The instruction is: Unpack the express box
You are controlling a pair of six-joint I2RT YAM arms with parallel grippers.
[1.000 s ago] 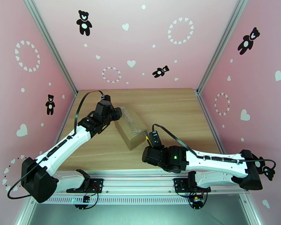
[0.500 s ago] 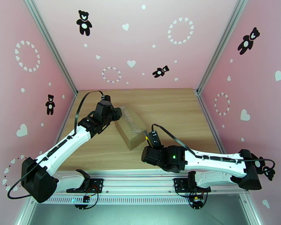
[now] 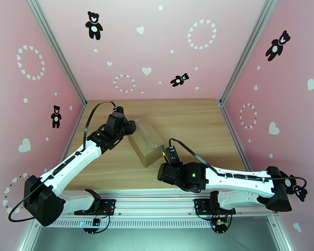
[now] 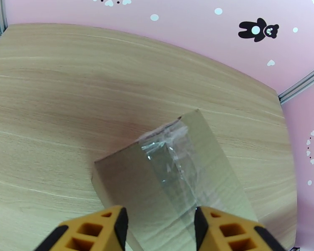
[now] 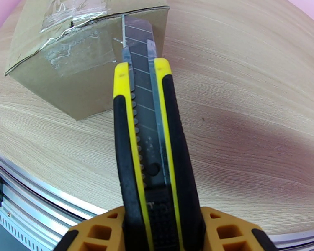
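We are looking down on a wooden table [image 3: 199,122] where the box [image 3: 145,141] is lying at an angle, left of centre, with clear tape [image 4: 173,164] running along its top.

The left arm [image 3: 79,157] is reaching from the near left corner diagonally toward the far right. Its wrist is bending down over the far left end of the box. The left gripper [image 4: 157,231] is hanging over that end with its yellow fingers [image 4: 94,233] standing partly apart, and the taped top is showing between them. We cannot tell whether they are touching the cardboard.

The right arm [image 3: 236,178] is stretching low along the near edge from the right. The right gripper [image 5: 157,224] is clamping a yellow and black knife [image 5: 146,122] by its handle. The blade [image 5: 125,36] is sticking out, and its tip is meeting the top edge of the box's near end, just beside the tape.
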